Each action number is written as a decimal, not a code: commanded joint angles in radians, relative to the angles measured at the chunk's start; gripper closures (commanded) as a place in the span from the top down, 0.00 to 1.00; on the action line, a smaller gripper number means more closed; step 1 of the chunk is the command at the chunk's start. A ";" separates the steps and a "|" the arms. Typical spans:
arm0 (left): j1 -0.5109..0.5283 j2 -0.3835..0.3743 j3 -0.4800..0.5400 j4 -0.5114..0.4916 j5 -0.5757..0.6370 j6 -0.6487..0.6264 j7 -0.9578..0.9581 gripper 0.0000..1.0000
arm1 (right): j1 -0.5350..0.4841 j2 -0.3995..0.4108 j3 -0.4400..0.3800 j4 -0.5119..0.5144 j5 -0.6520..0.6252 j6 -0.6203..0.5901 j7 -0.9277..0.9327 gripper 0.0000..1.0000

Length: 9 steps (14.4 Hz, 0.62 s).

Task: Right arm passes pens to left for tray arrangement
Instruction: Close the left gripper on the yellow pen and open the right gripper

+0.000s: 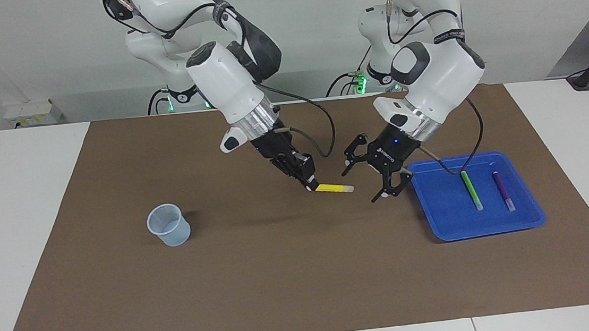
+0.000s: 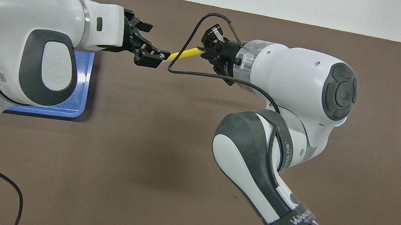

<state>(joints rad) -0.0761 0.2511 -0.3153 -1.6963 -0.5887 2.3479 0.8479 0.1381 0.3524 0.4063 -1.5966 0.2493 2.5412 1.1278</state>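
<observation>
My right gripper [image 1: 310, 184] [image 2: 205, 50] is shut on one end of the yellow pen [image 1: 332, 187] [image 2: 186, 54] and holds it level above the middle of the mat. My left gripper [image 1: 361, 184] [image 2: 151, 44] is open, and the pen's whitish tip sits right at the mouth of its jaws. From overhead one finger covers that tip. The green pen [image 1: 471, 190] and the purple pen [image 1: 503, 191] lie side by side in the blue tray [image 1: 492, 229] [image 2: 81, 88] at the left arm's end of the table. My left arm hides both from overhead.
A small translucent bluish cup [image 1: 168, 225] stands on the brown mat [image 1: 305, 292] toward the right arm's end. White tabletop borders the mat. A black cable loops from the right wrist beside the held pen.
</observation>
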 commanded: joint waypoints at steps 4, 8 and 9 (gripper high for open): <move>-0.021 0.007 0.010 0.006 0.017 -0.015 0.062 0.92 | 0.006 0.008 0.003 -0.006 0.019 0.025 0.007 0.00; -0.044 0.007 0.012 0.006 0.021 -0.004 0.167 0.86 | 0.009 0.008 0.003 -0.011 0.018 0.025 0.009 0.00; -0.050 0.007 0.012 0.006 0.021 -0.004 0.198 0.85 | 0.009 0.008 0.003 -0.012 0.018 0.025 0.009 0.00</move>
<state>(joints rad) -0.1095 0.2534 -0.3152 -1.6967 -0.5871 2.3417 0.9817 0.1449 0.3583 0.4081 -1.5993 0.2493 2.5412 1.1278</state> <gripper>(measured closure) 0.137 0.819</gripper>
